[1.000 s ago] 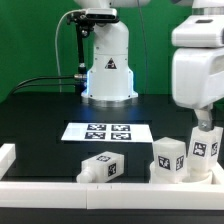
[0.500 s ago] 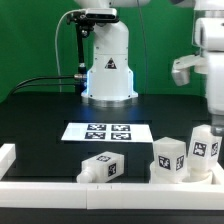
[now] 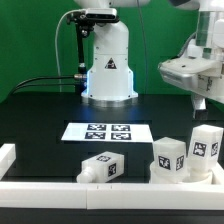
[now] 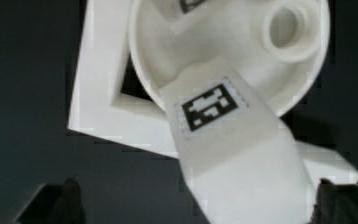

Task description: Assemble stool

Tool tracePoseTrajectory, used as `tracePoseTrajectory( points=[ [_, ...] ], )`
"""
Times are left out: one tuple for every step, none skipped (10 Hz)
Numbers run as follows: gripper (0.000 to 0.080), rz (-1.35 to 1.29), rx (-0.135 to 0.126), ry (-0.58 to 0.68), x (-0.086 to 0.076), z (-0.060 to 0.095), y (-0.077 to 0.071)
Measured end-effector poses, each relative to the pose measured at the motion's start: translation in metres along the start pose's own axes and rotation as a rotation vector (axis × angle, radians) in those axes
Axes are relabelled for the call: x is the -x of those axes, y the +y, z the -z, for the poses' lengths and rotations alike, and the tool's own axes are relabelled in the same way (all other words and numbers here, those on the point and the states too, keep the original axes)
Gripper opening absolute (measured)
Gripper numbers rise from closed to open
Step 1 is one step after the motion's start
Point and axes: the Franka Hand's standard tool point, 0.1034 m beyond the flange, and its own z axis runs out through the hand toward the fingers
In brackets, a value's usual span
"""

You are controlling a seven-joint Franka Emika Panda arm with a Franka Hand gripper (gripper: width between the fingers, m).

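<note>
**A:** Where is the claw, and has it got anything?

**B:** It hangs at the exterior view's upper right, at the end of the white arm. It sits above the tall leg, with a clear gap between them. In the wrist view the two dark fingers stand far apart at the picture's edges. The claw is spread wide and grips nothing.

**A:** And the stool parts?

**B:** The tall leg stands upright at the exterior view's lower right, a marker tag on its near face. A second leg stands just beside it, toward the exterior view's left. A third leg lies on its side, lower centre, apart from the other two. All three sit just behind the white rail along the front edge.

**A:** The seat?

**B:** I find it at the exterior view's lower right, and more clearly in the wrist view. The round white seat is a shallow disc with a round hollow near its rim. The tall leg crosses in front of it with its tag facing the camera. I cannot tell whether the leg and the seat touch.

**A:** Anything else on the table?

**B:** The marker board lies flat at the centre, in front of the robot base.
</note>
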Motion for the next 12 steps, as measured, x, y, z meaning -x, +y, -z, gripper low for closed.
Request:
tracePoseTrajectory(
  points=[
    [0.0649,0.140,0.001,-0.013,0.004,-0.001,0.000],
    [0.0649,0.234,0.001,-0.021,0.006,-0.004,-0.002],
    [0.0649,0.303,-0.005,-0.028,0.006,-0.007,-0.004],
    [0.0649,0.395,-0.013,-0.033,0.008,-0.011,-0.007],
    [0.0649,0.436,-0.022,-0.034,0.009,-0.015,-0.009],
    [0.0649,0.399,-0.031,-0.028,0.007,-0.022,-0.012],
    [0.0649,0.385,-0.038,-0.026,0.008,-0.026,-0.014],
    [0.0625,0.360,-0.037,-0.027,0.009,-0.026,-0.014],
    [0.0625,0.358,-0.038,-0.027,0.009,-0.027,-0.014],
    [0.0457,0.319,-0.037,-0.026,0.009,-0.027,-0.014],
    [0.0457,0.227,-0.036,-0.027,0.010,-0.027,-0.014],
    [0.0331,0.157,-0.036,-0.028,0.010,-0.027,-0.014]
  ],
)
